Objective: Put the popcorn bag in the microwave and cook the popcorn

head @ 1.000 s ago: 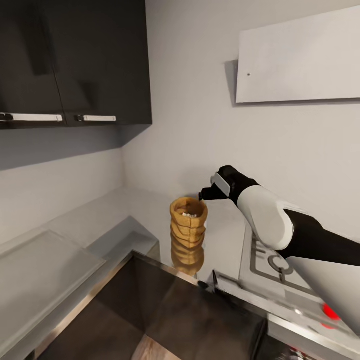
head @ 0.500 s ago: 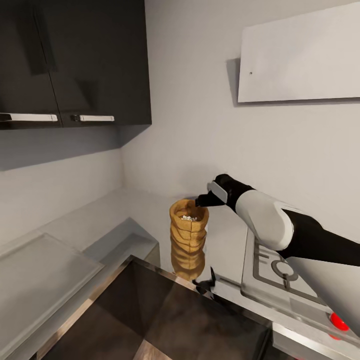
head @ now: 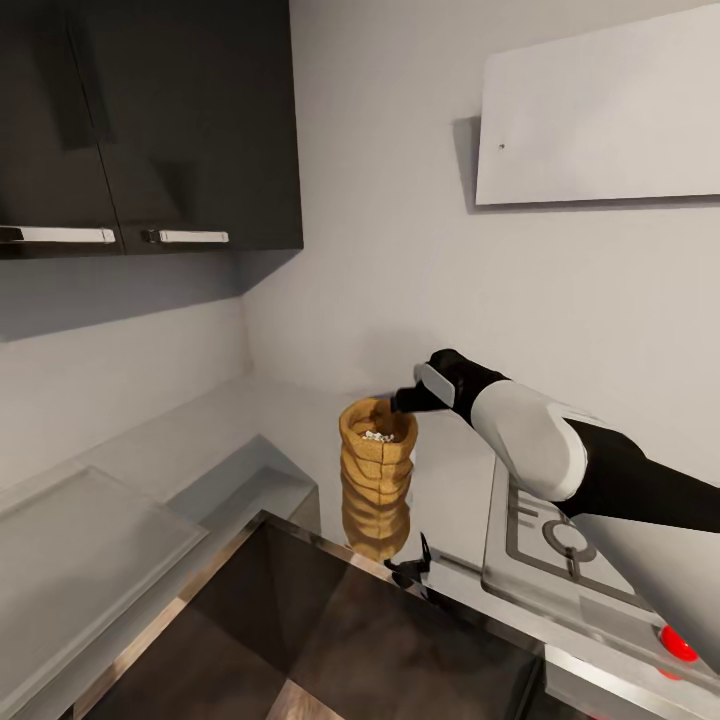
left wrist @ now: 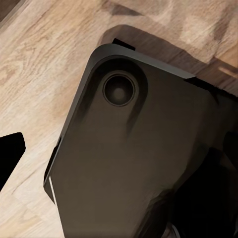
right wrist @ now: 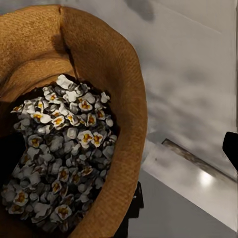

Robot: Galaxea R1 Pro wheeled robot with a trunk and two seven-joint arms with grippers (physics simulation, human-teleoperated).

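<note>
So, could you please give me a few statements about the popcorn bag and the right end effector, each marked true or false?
1. The popcorn bag stands upright on the countertop. True.
2. The bag is empty. False: white kernels fill it.
3. The right end effector is at the bag's rim. True.
4. The bag lies on the gas hob. False: it stands beside it.

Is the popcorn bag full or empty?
Partly full. The popcorn bag stands upright and open on the countertop, with white-and-yellow popcorn heaped inside, below its rim.
</note>
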